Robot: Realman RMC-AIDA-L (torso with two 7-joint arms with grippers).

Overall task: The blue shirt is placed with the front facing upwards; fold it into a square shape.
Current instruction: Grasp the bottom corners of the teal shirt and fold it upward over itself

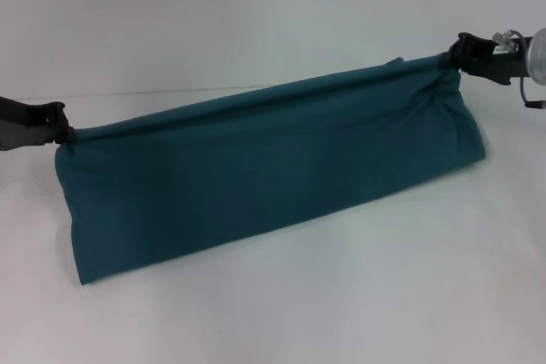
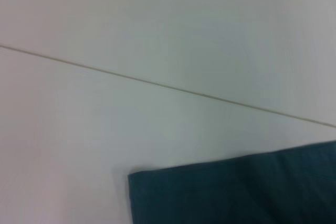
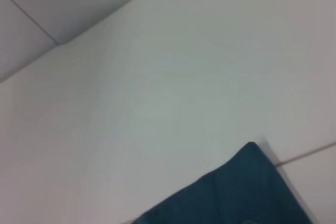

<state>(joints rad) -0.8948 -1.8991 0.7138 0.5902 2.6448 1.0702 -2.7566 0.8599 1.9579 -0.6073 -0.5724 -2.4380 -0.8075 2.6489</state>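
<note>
Shirt hangs stretched between my two pincers: left gripper clamped on one end of its top edge, right gripper on the other. Soft, light, floppy cloth sags below; corner holds seem best.

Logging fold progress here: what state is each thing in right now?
blue shirt: folded into a long band, top edge lifted and stretched taut between both arms, lower edge on the table.
left end effector: shut on the shirt's left end, held above the table.
right end effector: shut on the shirt's right end, held higher.
table: white, bearing the shirt's lower edge.
</note>
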